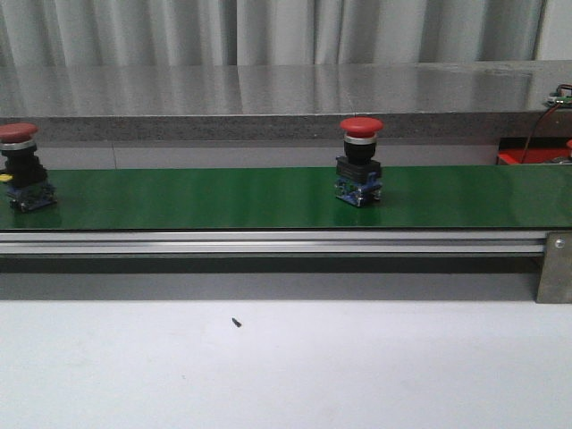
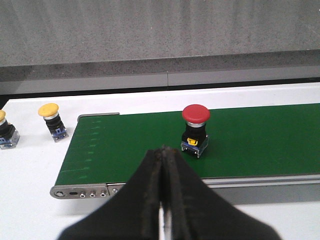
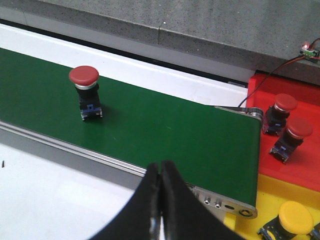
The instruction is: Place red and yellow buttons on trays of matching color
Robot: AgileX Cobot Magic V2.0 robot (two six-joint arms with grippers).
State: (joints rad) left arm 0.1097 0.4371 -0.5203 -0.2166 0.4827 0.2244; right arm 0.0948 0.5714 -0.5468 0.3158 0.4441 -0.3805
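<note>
Two red buttons stand upright on the green belt (image 1: 223, 197), one at mid-belt (image 1: 360, 161) and one at the far left (image 1: 20, 165). The left wrist view has the left red button (image 2: 195, 130) just beyond my left gripper (image 2: 163, 152), which is shut and empty. Two yellow buttons (image 2: 51, 120) (image 2: 4, 131) stand on the white table past the belt's end. My right gripper (image 3: 161, 167) is shut and empty, short of the belt, with the mid-belt red button (image 3: 85, 92) far off. The red tray (image 3: 300, 170) holds two red buttons (image 3: 281, 112). The yellow tray (image 3: 240, 229) holds a yellow button (image 3: 295, 217).
The belt's aluminium side rail (image 1: 268, 241) runs along its near edge, with a metal bracket (image 1: 556, 266) at the right. A grey ledge (image 1: 268, 98) backs the belt. A small circuit board with wires (image 3: 310, 50) sits behind the red tray.
</note>
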